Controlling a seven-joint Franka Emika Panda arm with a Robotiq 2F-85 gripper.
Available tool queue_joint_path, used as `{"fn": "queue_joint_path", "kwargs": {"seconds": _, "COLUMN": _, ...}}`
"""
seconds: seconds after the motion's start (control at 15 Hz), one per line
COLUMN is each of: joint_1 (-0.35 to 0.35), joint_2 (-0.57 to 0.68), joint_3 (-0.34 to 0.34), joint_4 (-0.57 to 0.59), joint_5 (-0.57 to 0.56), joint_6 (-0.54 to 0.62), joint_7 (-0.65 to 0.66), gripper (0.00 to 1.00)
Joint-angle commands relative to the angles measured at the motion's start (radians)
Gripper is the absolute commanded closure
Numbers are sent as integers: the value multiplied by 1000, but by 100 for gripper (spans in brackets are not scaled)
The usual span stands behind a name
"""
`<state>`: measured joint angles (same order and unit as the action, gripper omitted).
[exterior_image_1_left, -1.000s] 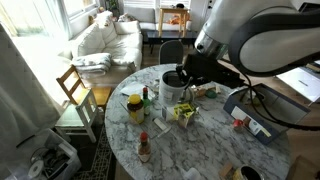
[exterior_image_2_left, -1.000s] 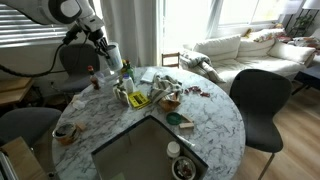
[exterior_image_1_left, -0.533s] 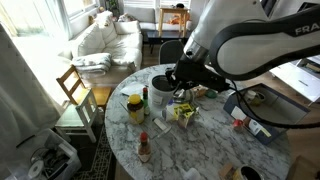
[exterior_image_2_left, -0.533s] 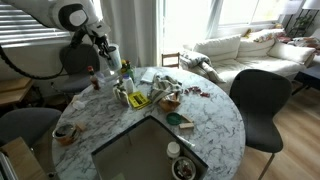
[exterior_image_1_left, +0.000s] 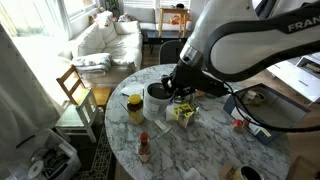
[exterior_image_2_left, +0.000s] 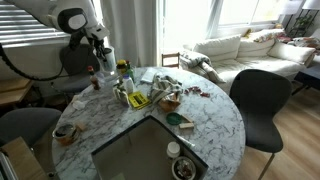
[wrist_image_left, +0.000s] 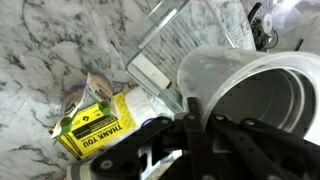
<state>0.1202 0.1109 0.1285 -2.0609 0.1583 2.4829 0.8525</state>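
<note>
Hand (exterior_image_1_left: 169, 92) clenched on white cup (exterior_image_1_left: 154, 102) rim; cup just beside hand, seemingly clear of marble table (exterior_image_1_left: 200, 146).

"FRAN" on robot arm (exterior_image_1_left: 255, 45), "THANK YOU" on yellow packet (wrist_image_left: 95, 125)

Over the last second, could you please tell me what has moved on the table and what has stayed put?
The gripper, fingers shut on the white container, has carried it sideways and a little lower, toward the yellow jar. The grip has not changed; nothing was let go. The yellow jar, the yellow packet and the red-capped bottle stayed where they were on the marble table.
</note>
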Motion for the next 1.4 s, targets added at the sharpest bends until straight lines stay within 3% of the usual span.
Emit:
{"fn": "queue_joint_path", "kwargs": {"seconds": 0.0, "joint_1": 6, "joint_2": 44, "joint_3": -6, "joint_4": 38, "joint_5": 36, "joint_6": -94, "joint_7": -63, "gripper": 99}}
{"fn": "queue_joint_path", "kwargs": {"seconds": 0.67, "joint_1": 16, "joint_2": 184, "joint_3": -13, "joint_4": 151, "joint_5": 37, "joint_6": -129, "joint_7": -138, "gripper": 99}}
{"fn": "queue_joint_path", "kwargs": {"seconds": 1.07, "joint_1": 24, "joint_2": 265, "joint_3": -15, "joint_4": 231, "joint_5": 31, "joint_6": -245, "joint_7": -188, "gripper": 99}}
{"fn": "queue_joint_path", "kwargs": {"seconds": 1.33, "joint_1": 31, "joint_2": 303, "joint_3": -17, "joint_4": 255, "joint_5": 35, "joint_6": -219, "joint_7": -224, "gripper": 99}}
